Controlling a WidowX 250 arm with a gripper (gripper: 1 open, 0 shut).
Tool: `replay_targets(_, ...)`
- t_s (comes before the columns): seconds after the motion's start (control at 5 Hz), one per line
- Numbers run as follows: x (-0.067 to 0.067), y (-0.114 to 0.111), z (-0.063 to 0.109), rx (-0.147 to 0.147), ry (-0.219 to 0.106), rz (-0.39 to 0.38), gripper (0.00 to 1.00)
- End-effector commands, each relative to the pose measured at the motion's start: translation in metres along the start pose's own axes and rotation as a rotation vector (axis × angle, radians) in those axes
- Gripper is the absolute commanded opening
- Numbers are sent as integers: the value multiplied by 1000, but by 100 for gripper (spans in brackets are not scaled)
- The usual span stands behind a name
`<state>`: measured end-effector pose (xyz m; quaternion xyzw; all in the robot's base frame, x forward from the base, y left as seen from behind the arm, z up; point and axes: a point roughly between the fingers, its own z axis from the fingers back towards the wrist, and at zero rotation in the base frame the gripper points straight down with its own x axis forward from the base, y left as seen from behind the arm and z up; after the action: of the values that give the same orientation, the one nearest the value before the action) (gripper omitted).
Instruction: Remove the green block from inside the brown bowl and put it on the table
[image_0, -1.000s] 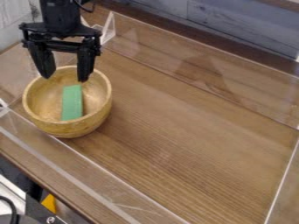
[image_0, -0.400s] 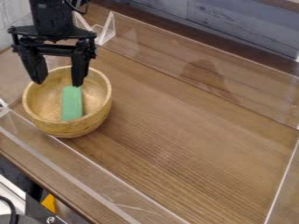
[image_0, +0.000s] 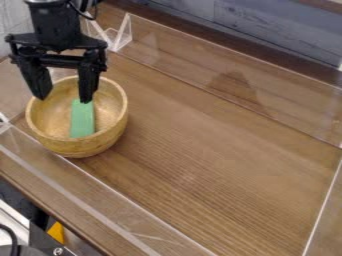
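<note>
The brown bowl (image_0: 78, 135) sits at the left of the table (image_0: 227, 140). Inside it lies the green block (image_0: 83, 122), a flat bar pointing roughly toward the camera. My black gripper (image_0: 63, 88) hangs pointing down over the bowl's far rim, just above the block's far end. Its two fingers (image_0: 88, 84) stand wide apart with nothing between them, so it is open. The block is free and not touched.
Low clear acrylic walls (image_0: 254, 70) run along the table's far side and the near edge (image_0: 120, 215). Wood-grain tabletop stretches to the right of the bowl. A grey plank wall stands behind.
The gripper has shifted slightly left in the picture, staying open over the bowl. The green block and bowl have not moved.
</note>
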<state>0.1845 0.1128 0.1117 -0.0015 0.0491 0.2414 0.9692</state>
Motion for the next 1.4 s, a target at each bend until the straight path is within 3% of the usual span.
replay_targets(0.0,9,5,-5,4,-22,-20,100)
replay_targets(0.4,37,26,-11,-4,-15,-56,100)
replay_targets(0.8,45,10,-12,-22,4,61,100)
replay_targets(1.0,45,6,-21,-17,6,72,100)
replay_targets(1.2,43,4,-17,-10,5,47,100)
